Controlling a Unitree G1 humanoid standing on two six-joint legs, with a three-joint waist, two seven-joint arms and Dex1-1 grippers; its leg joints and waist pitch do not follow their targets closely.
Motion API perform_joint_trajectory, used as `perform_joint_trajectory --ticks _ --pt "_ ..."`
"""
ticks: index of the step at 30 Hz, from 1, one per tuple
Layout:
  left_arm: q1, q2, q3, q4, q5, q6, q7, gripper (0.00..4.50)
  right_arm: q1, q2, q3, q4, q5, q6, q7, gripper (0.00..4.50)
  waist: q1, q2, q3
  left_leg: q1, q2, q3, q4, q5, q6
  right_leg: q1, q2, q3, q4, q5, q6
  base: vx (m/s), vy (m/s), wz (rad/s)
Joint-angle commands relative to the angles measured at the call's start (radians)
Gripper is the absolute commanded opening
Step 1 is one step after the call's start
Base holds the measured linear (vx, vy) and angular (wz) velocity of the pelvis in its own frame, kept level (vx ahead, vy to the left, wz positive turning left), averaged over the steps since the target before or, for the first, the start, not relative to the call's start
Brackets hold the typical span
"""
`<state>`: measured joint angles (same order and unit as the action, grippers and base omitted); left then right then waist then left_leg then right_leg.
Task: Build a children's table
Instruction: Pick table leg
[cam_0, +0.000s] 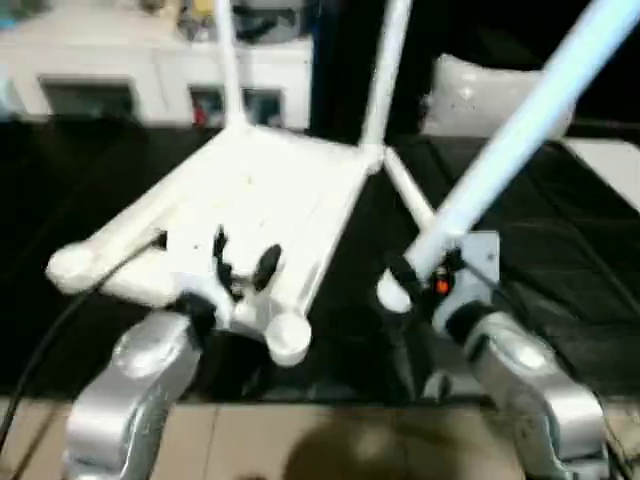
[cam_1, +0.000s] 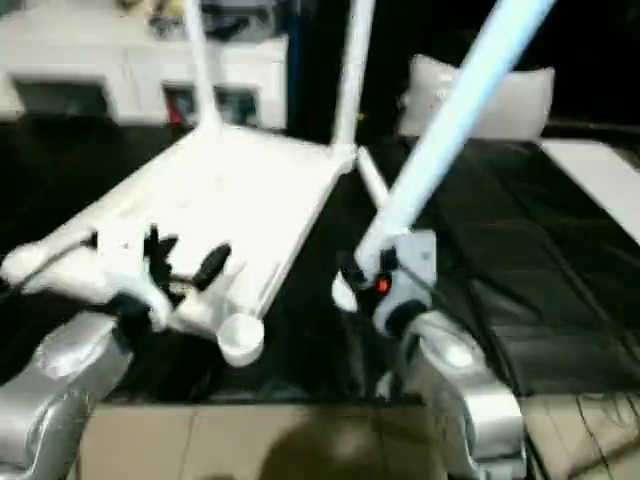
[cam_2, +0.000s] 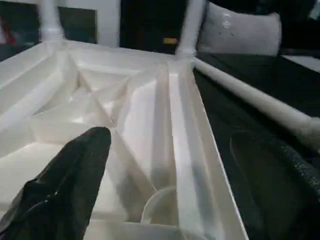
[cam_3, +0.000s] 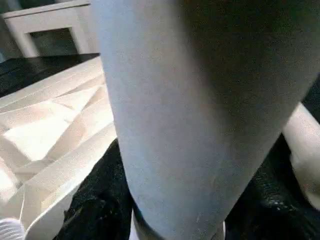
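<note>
1. Left eye view: the table top (cam_0: 270, 200) lies upside down on a black surface (cam_0: 560, 260), white glossy plastic with raised ribs and round sockets at the corners. Two legs (cam_0: 228, 60) stand up from its far corners, and another lies flat on the black just right of it. The left gripper (cam_0: 240, 265) sits over the near edge, black fingers spread apart with nothing between them. The right gripper (cam_0: 425, 275) is clamped on the fourth leg (cam_0: 520, 130), a smooth tapered tube slanting up and to the right.
2. Right eye view: same layout; a grey-white pillow (cam_1: 500, 95) and a white cabinet (cam_1: 120, 70) sit behind. Black surface right of the top is open.
3. Left wrist view: ribs make triangular pockets, one black finger (cam_2: 65, 190) hovers above them, near a round socket (cam_2: 160, 210) by the rim.
4. Right wrist view: held leg is close up, smooth and rounded, with the top's ribbed edge just beside it.
</note>
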<state>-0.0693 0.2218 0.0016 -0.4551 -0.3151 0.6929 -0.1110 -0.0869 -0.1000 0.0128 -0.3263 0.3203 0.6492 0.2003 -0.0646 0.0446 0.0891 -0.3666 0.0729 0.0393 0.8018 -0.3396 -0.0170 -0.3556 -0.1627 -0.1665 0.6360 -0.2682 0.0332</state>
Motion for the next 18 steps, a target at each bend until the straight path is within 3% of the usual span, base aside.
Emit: perform_joint_trajectory --ticks 1,2,3,4,5,6,7,8,9,10,11,12,13,14,16,17,18 --pt "-0.008 -0.007 -0.013 -0.008 0.007 0.006 0.013 4.34 -0.015 -0.011 -0.01 -0.007 0.018 0.012 0.0 1.9 0.009 0.033 -0.018 -0.078 0.1 -0.077 -0.376 -1.095 -0.293 0.071 0.085 0.005 0.097 0.007 -0.051 -0.131 0.156 0.05" --pt "-0.005 -0.009 -0.014 -0.013 0.012 0.004 0.018 4.34 -0.015 -0.009 -0.01 -0.008 0.025 0.018 0.006 1.9 0.02 0.035 -0.02 -0.056 0.093 -0.064 -0.378 -1.067 -0.273 0.061 0.099 0.004 0.096 0.08 -0.06 -0.095 0.087 0.04" --pt "-0.003 -0.009 -0.015 -0.015 0.016 0.005 0.021 4.34 -0.015 -0.008 -0.01 -0.009 0.028 0.022 0.008 1.9 -0.004 0.022 -0.052 -0.014 0.101 -0.079 -0.347 -0.948 -0.239 0.072 0.073 0.03 0.065 0.06 -0.068 0.0 0.0 0.0" --pt "-0.002 -0.009 -0.016 -0.016 0.02 0.007 0.022 4.34 -0.015 -0.007 -0.01 -0.009 0.03 0.024 0.011 1.9 0.006 0.015 -0.056 -0.004 0.094 -0.078 -0.341 -0.867 -0.247 0.072 0.063 0.045 0.045 0.015 -0.076 0.0 0.0 0.0" --pt "0.0 -0.012 -0.016 -0.019 0.027 0.007 0.024 4.34 -0.014 -0.008 -0.007 -0.008 0.028 0.022 0.015 1.9 0.002 -0.034 -0.094 0.035 0.091 -0.074 -0.284 -0.592 -0.222 0.056 0.006 0.098 -0.028 -0.101 -0.077 0.0 0.0 0.0" --pt "0.006 -0.014 -0.013 -0.023 0.036 0.01 0.029 4.34 -0.013 -0.009 0.0 -0.008 0.033 0.029 0.025 1.9 0.015 -0.062 -0.098 -0.002 0.097 -0.063 -0.249 -0.262 -0.173 0.085 -0.079 0.149 -0.082 -0.246 -0.094 0.0 0.0 0.0" --pt "0.008 -0.014 -0.012 -0.025 0.039 0.011 0.032 4.34 -0.012 -0.01 0.002 -0.009 0.036 0.034 0.028 1.9 0.042 -0.06 -0.099 -0.018 0.114 -0.034 -0.201 0.018 -0.079 0.08 -0.132 0.169 -0.117 -0.199 -0.146 -0.055 -0.042 -0.16" --pt "0.013 -0.021 -0.001 -0.029 0.035 0.008 0.035 4.34 -0.011 -0.011 0.007 -0.011 0.041 0.042 0.033 1.9 0.051 -0.056 -0.088 -0.017 0.124 -0.029 -0.198 0.074 -0.048 0.068 -0.131 0.17 -0.121 -0.185 -0.18 -0.059 -0.037 -0.06" --pt "0.018 -0.025 0.013 -0.034 0.024 0.005 0.039 4.34 -0.011 -0.01 0.01 -0.012 0.051 0.058 0.042 1.9 0.06 -0.045 -0.072 -0.019 0.149 -0.03 -0.226 0.012 -0.034 0.063 -0.103 0.153 -0.116 -0.255 -0.217 0.0 0.0 0.0" --pt "0.021 -0.023 0.018 -0.038 0.019 0.007 0.037 4.34 -0.011 -0.009 0.011 -0.012 0.057 0.065 0.047 1.9 0.048 -0.027 -0.069 -0.017 0.164 -0.038 -0.27 -0.208 -0.09 0.051 -0.04 0.131 -0.086 -0.285 -0.204 0.0 0.0 0.0" --pt "0.023 -0.021 0.021 -0.04 0.018 0.005 0.036 4.34 -0.012 -0.012 0.015 -0.011 0.055 0.067 0.048 1.9 0.039 -0.02 -0.069 -0.018 0.163 -0.043 -0.288 -0.325 -0.131 0.046 -0.018 0.127 -0.069 -0.275 -0.187 0.0 0.0 0.0" --pt "0.032 -0.022 0.027 -0.05 0.009 0.003 0.03 4.34 -0.016 -0.019 0.025 -0.013 0.052 0.066 0.055 1.9 0.037 -0.014 -0.075 -0.014 0.15 -0.046 -0.295 -0.449 -0.184 0.04 -0.015 0.132 -0.066 -0.241 -0.161 0.0 0.0 0.0" --pt "0.033 -0.021 0.027 -0.053 0.008 0.004 0.029 4.34 -0.017 -0.021 0.027 -0.014 0.05 0.064 0.057 1.9 0.043 -0.022 -0.075 -0.014 0.146 -0.037 -0.287 -0.441 -0.186 0.033 -0.034 0.142 -0.081 -0.214 -0.161 0.0 0.0 0.0" --pt "0.034 -0.021 0.027 -0.055 0.008 0.004 0.028 4.34 -0.019 -0.024 0.03 -0.016 0.048 0.061 0.059 1.9 0.044 -0.025 -0.074 -0.018 0.145 -0.033 -0.284 -0.411 -0.176 0.035 -0.041 0.146 -0.087 -0.205 -0.164 0.0 0.0 0.0" --pt "0.034 -0.023 0.029 -0.058 0.004 0.008 0.027 4.34 -0.023 -0.025 0.027 -0.02 0.057 0.068 0.06 1.9 0.056 -0.034 -0.072 -0.024 0.148 -0.019 -0.276 -0.298 -0.115 0.043 -0.056 0.153 -0.096 -0.202 -0.178 0.0 0.0 0.0" --pt "0.032 -0.023 0.025 -0.058 0.008 0.009 0.023 4.34 -0.027 -0.029 0.025 -0.018 0.053 0.061 0.064 1.9 0.059 -0.036 -0.07 -0.022 0.149 -0.016 -0.276 -0.307 -0.104 0.045 -0.058 0.153 -0.1 -0.239 -0.176 0.0 0.0 0.0" --pt "0.031 -0.022 0.023 -0.058 0.01 0.009 0.022 4.34 -0.029 -0.03 0.023 -0.017 0.052 0.058 0.065 1.9 0.078 -0.047 -0.063 -0.082 0.1 -0.041 -0.297 -0.305 -0.052 0.095 -0.073 0.111 -0.111 -0.306 -0.163 0.015 -0.021 0.24"
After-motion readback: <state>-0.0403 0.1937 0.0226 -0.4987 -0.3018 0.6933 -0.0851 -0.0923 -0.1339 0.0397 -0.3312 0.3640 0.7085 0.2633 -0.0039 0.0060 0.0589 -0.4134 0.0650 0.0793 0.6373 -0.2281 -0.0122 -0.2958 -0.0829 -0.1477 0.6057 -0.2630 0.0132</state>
